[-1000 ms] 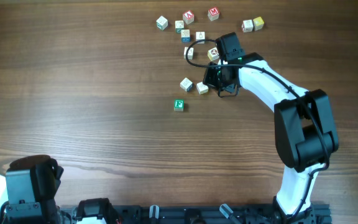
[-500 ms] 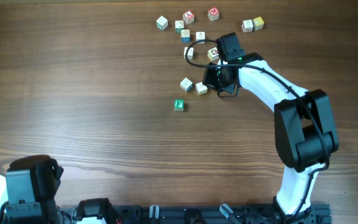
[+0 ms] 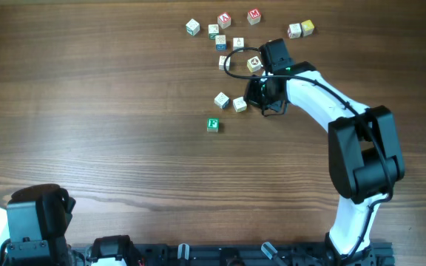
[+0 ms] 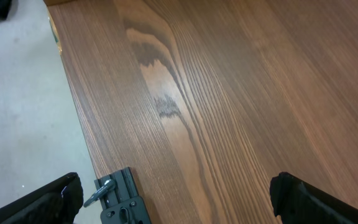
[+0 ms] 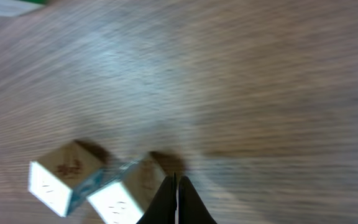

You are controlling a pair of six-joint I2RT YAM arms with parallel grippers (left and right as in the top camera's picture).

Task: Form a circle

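**Change, last sec:** slight. R end effector (image 5: 176,198), fingers pressed together and carrying nothing, has its tip against the right pale cube (image 3: 239,104). That cube sits a touch further left and far than a sec ago. The end effector itself is shifted a little right. Nothing else has moved.

**Circle** (image 3: 222,100)**:** mid-desk, right of centre, just near of the loose cubes (image 3: 231,29).
- It consists of the left pale cube (image 3: 222,99), the right pale cube just beside it, and the green cube (image 3: 212,125) apart on the near-left.
- Whether the two pale cubes touch cannot be told, as the wrist view is blurred.
- It is an arc at best, not a closed ring.

**L end effector** (image 4: 176,198)**:** spread wide, empty, parked over the near-left edge of the desk (image 3: 87,111), well apart from the work.

**Assessment:**
- The move looks like a nudge w/ closed fingers, sliding the right pale cube toward its neighbour, not a pick.
- Progress per push is small.
- Approx. ten loose cubes at the far side remain outside the figure, so the task appears to be at an early stage.
- Risk: an off-centre push may rotate the cube or knock the neighbour out of line.
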